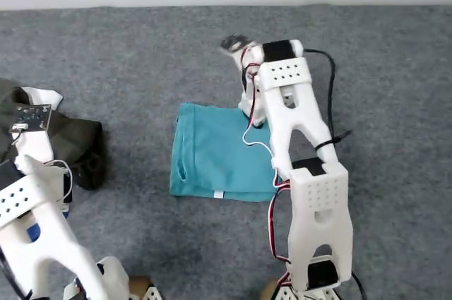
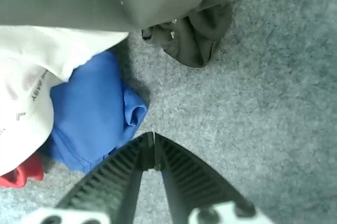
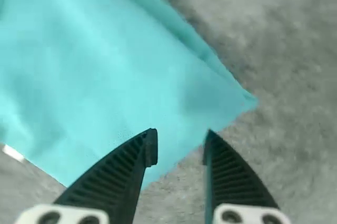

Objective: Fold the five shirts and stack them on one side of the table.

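One shirt part-folded, four heaped

Mid-way on the grey carpeted bench (image 1: 367,67): flat teal cotton shirt (image 1: 212,159), squared to a rough rectangle, seemingly part-folded and not yet stacked. At the bench's left edge, heaped and unfolded: crumpled dark olive shirt (image 1: 81,141), white printed shirt (image 2: 31,71), bright blue shirt (image 2: 89,113), scrap of red cloth (image 2: 21,174). Stack not yet begun; most of the job judged outstanding. Right arm (image 1: 296,113) stretched forward along the teal shirt's right edge, right jaws parted, poised above that edge near a corner, holding nothing. Left arm (image 1: 28,198) bent over the heap, left jaws pressed together, empty, above bare bench just beside the blue shirt.
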`<state>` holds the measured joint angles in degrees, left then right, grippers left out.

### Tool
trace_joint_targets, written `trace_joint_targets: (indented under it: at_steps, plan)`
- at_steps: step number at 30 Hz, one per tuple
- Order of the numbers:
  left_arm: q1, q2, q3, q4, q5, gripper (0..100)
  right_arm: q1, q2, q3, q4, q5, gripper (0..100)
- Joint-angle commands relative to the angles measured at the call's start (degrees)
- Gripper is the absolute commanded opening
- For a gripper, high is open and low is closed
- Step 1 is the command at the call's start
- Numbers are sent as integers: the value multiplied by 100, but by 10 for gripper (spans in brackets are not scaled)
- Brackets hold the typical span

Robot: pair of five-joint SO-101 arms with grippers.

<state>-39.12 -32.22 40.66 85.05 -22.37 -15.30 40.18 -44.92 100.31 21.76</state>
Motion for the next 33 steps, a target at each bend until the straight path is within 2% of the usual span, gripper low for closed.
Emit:
trace_joint_targets:
  at_steps: [1, 5, 10, 14, 20, 28, 31, 33]
  plan:
    - [-9, -185, -40, 35, 9, 8, 31, -646, -281, 268, -765, 87]
    - [-9, -185, -171, 62, 9, 8, 4, -787, -167, 277, -1565, 121]
    - [-9, -167, -268, 79, -9, 8, -66, -831, 308, 259, -3086, 322]
    - [-9, -167, -277, 79, -18, 8, -347, -787, 413, 242, -4158, 392]
    - [-9, -158, -277, 62, -26, 8, -629, -198, 378, 242, -4510, 392]
    - [-9, -149, -277, 44, -26, 8, -629, 1015, 343, 75, -4510, 373]
    - [-9, -158, -286, 44, -26, 8, -602, 1288, 343, 84, -4492, 322]
    - [-9, -158, -286, 62, -26, 8, -532, 1385, 343, 110, -4475, 245]
